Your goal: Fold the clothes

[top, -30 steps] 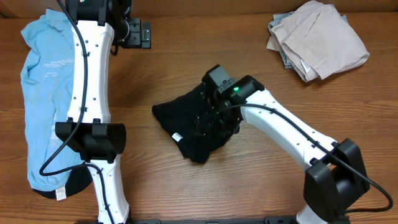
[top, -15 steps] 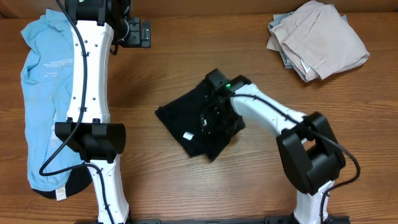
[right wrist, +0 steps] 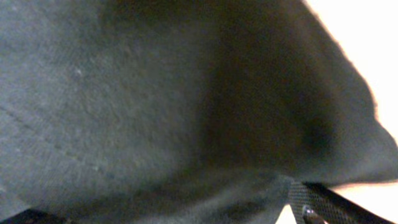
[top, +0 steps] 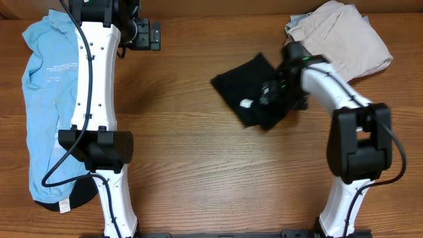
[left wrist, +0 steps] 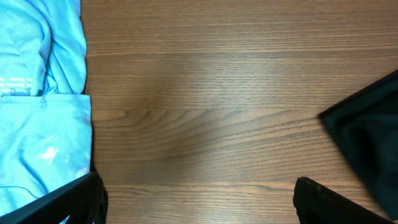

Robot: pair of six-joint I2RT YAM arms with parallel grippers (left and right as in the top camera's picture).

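The folded black garment [top: 246,82] with its small white tag [top: 246,103] lies on the table at the upper right, close to the beige clothes [top: 340,43]. My right gripper [top: 275,92] presses down on its right part. In the right wrist view the black fabric [right wrist: 155,93] fills the frame and the fingers [right wrist: 168,214] stand wide apart at the bottom corners. My left gripper [top: 147,34] is open and empty at the far left; its wrist view shows its fingers [left wrist: 199,202] over bare wood. The light blue T-shirt [top: 46,99] lies along the left edge and shows in the left wrist view [left wrist: 37,93].
The black garment's corner [left wrist: 373,143] shows at the right of the left wrist view. A dark cloth [top: 76,197] peeks out under the blue T-shirt's near end. The left arm [top: 96,79] stretches across the left side of the wooden table [top: 198,172].
My right gripper has swept the black garment from the table's middle up and to the right, toward the beige pile, and the garment has turned. The left arm has not moved.
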